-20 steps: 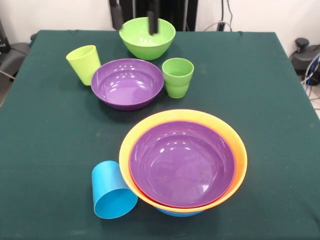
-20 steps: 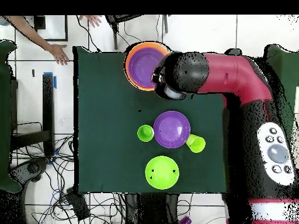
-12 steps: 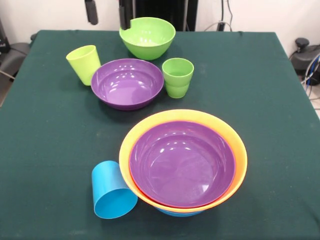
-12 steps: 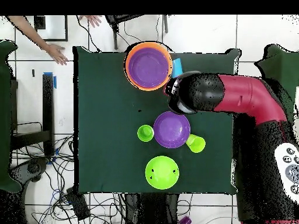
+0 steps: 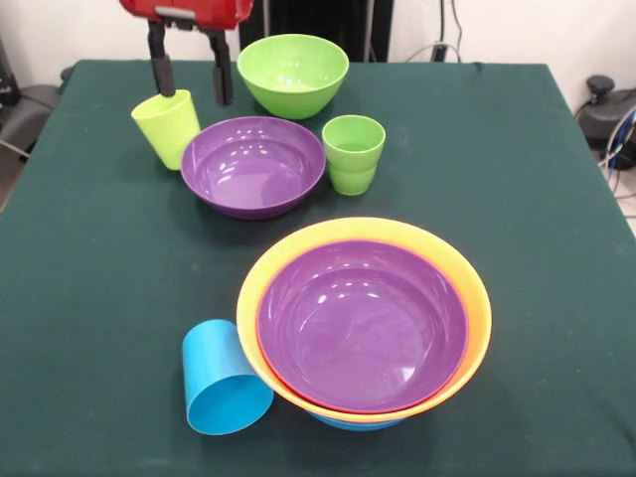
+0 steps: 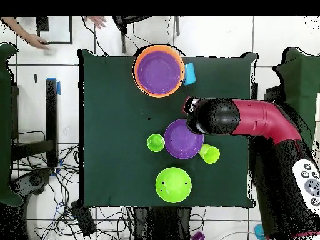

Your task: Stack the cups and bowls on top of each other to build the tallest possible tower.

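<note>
Lower now, the hand [image 5: 189, 75] has shifted from beside the orange stack to hang released between the blue cup and the purple bowl. Near the desk's [image 5: 517, 199] front edge sits the tower [image 5: 364, 318] (purple inside orange), the blue cup [image 5: 223, 381] on its side touching it; the purple bowl [image 5: 253, 164] and ridged green cup [image 5: 354, 153] crowd nearby.

Red and black arm [image 6: 250, 119] reaches from the right over the table [image 6: 112, 125], its end covering part of the purple bowl [image 6: 181, 140]. Orange stack [image 6: 159, 70] at top edge, blue cup [image 6: 189, 73] touching it. Green bowl [image 6: 172, 184] below. Hand [image 6: 36, 42] top left.
</note>
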Available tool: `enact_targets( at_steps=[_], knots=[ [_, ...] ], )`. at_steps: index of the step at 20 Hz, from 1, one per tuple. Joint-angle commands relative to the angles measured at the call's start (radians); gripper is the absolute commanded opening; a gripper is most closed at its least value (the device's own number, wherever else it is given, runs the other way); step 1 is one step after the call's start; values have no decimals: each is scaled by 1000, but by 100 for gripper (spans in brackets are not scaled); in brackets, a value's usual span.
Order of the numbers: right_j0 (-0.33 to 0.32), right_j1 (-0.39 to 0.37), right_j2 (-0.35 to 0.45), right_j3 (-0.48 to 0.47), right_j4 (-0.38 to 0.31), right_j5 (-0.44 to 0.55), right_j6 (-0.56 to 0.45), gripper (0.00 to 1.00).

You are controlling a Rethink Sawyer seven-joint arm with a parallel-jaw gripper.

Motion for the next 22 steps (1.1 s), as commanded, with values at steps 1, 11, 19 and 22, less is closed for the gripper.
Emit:
enact_targets(
  at_steps=[1, 11, 19, 22],
  knots=[
    [-29, 104, 78, 98, -97, -73, -248, 100],
    [-104, 170, 153, 88, -136, -49, -321, 100],
    [-166, 227, 173, 86, -186, -73, -326, 100],
    [-193, 256, 190, 70, -214, -72, -346, 100]
  ],
)
